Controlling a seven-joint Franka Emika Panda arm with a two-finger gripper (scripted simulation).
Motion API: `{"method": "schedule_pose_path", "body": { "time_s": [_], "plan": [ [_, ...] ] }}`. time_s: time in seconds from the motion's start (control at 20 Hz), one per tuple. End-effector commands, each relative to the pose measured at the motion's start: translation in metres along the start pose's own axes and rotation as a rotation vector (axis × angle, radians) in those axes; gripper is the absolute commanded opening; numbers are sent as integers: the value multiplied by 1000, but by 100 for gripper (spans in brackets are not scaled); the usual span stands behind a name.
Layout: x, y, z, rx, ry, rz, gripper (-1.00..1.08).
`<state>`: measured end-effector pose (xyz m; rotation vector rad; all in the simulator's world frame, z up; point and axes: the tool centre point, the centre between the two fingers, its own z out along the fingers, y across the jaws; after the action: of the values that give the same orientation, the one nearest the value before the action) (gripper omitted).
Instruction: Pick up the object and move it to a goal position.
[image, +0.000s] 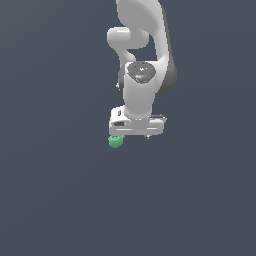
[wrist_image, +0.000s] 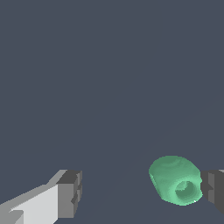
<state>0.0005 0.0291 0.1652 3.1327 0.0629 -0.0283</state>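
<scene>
**Q:** What does the exterior view show?

**A:** The white Panda arm (image: 142, 60) descends from the upper centre of the frame against a plain slate-grey ground (image: 50, 200). Its gripper (image: 131, 136) sits just above the frame's centre, seen from above, so the fingers are largely hidden beneath the hand. The object (image: 115, 142), a small mint-green rounded lump, shows at the gripper's lower edge toward the exterior view's left, partly tucked under the hand. No container appears in this view.

**Q:** And the wrist view?

**A:** Two dark grey finger pads show near the lower edge of the frame: one at lower left (wrist_image: 70, 193) on its white finger, one at the lower right edge (wrist_image: 214, 190). The object (wrist_image: 175, 179) lies between them, at lower right, with a round hollow in its facing side. It appears to touch, or sit just beside, the pad at the lower right edge; which cannot be told. A wide gap separates it from the pad at lower left.

**Q:** What is the state of the end effector?

**A:** The jaws stand wide apart and grip nothing; the object lies within their span, off-centre. No container appears here either.
</scene>
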Motion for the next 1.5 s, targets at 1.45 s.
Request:
{"method": "schedule_pose_path", "body": {
  "time_s": [1.45],
  "plan": [
    [-13, 36, 9, 7, -6, 224, 100]
  ]
}}
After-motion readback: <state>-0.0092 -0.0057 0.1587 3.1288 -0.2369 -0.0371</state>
